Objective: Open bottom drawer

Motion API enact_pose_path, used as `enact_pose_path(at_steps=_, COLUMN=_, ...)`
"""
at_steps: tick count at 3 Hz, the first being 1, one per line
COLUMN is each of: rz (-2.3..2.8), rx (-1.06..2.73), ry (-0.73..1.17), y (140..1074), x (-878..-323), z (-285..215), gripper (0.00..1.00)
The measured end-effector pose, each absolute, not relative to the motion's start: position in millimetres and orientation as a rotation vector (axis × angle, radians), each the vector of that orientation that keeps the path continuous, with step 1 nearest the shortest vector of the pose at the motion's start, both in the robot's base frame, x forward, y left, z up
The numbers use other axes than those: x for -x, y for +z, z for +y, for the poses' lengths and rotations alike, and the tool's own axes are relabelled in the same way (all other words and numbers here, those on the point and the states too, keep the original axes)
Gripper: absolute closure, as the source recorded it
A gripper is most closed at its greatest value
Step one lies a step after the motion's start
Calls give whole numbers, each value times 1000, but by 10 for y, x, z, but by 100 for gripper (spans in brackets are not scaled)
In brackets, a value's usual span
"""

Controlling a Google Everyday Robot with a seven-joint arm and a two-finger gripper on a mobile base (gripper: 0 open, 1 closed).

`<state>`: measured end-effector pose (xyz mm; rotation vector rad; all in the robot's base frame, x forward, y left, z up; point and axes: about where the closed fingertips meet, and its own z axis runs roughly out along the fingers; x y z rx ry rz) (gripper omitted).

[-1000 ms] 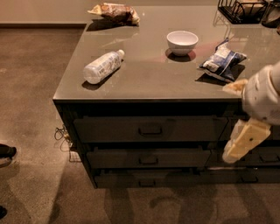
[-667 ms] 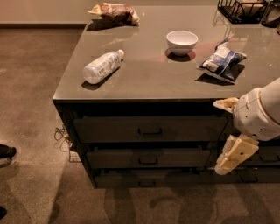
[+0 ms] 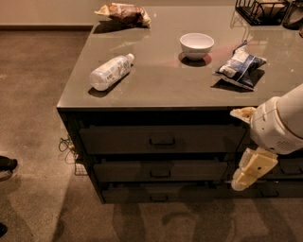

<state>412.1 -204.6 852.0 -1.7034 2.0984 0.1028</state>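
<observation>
The bottom drawer (image 3: 189, 193) is the slimmest dark front at the foot of the cabinet stack. It is pushed in flush, and its small black handle (image 3: 159, 198) sits mid-front. My gripper (image 3: 244, 144) hangs in front of the right end of the stack, at about the height of the middle drawer (image 3: 161, 170). Its cream fingers (image 3: 252, 170) stand apart with nothing between them. It is to the right of the handles and touches no drawer.
On the counter top (image 3: 156, 90) lie a plastic bottle (image 3: 110, 72) on its side, a white bowl (image 3: 196, 45), a blue snack bag (image 3: 239, 66) and a brown snack bag (image 3: 125, 12). A wire rack (image 3: 265, 10) stands at the back right. Cables (image 3: 68, 146) hang at the cabinet's left side.
My gripper has moved lower along the cabinet front, from beside the top drawer toward the middle drawer's height. The drawers have not moved.
</observation>
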Motion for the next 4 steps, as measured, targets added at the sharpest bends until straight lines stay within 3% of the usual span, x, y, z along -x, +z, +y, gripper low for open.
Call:
enact_pose_path(at_steps=1, rz=2161, rx=1705, ry=112, y=7969, x=-4065, z=-2124, gripper=0)
enact_pose_path(at_steps=3, rz=2247, rx=1695, ry=359, y=6523, x=-3879, z=-2131, gripper=0)
enact_pose_path(at_steps=4, rz=2247, rx=1695, ry=359, y=6523, x=-3879, z=-2131, gripper=0)
